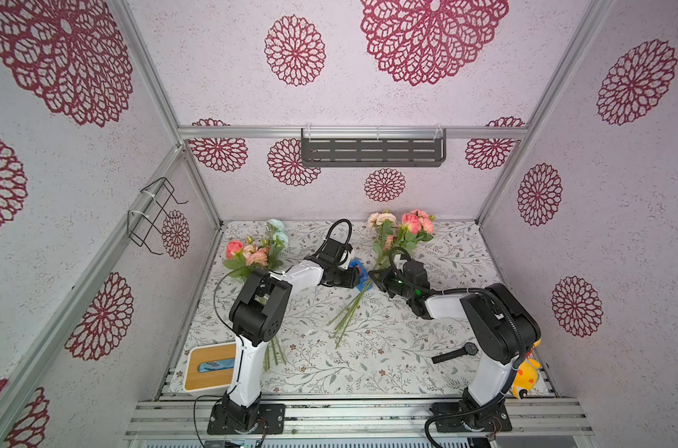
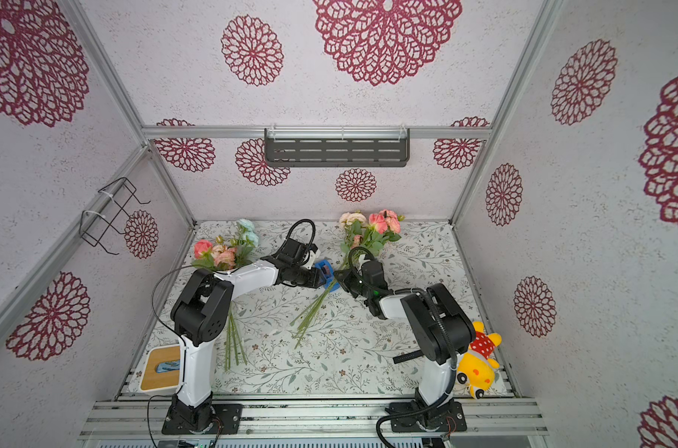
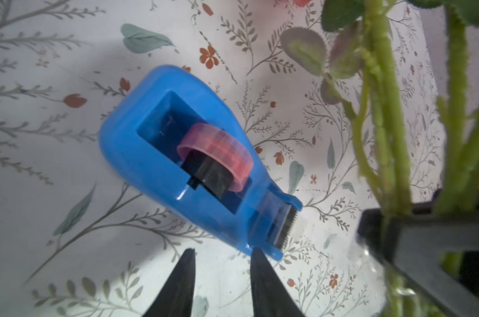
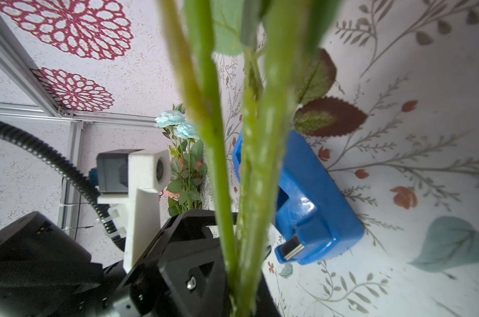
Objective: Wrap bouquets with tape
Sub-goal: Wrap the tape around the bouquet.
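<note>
Closest, at the front left edge of the counter [image 1: 368, 372], sits a white box [image 1: 209, 366] with a tan wooden top. Left bouquet [image 1: 252, 252] lies partly under the left arm [image 1: 259, 302]. Left tool [image 3: 223, 251] is open, tips just beside the cutter end of the tape dispenser [image 3: 123, 153]. Right tool [image 1: 374, 276] squeezes the stems of the right bouquet [image 1: 403, 232], just right of the dispenser. Bare counter lies in front; a watch [image 1: 455, 353] and plush toy [image 2: 479, 366] sit front right.
</note>
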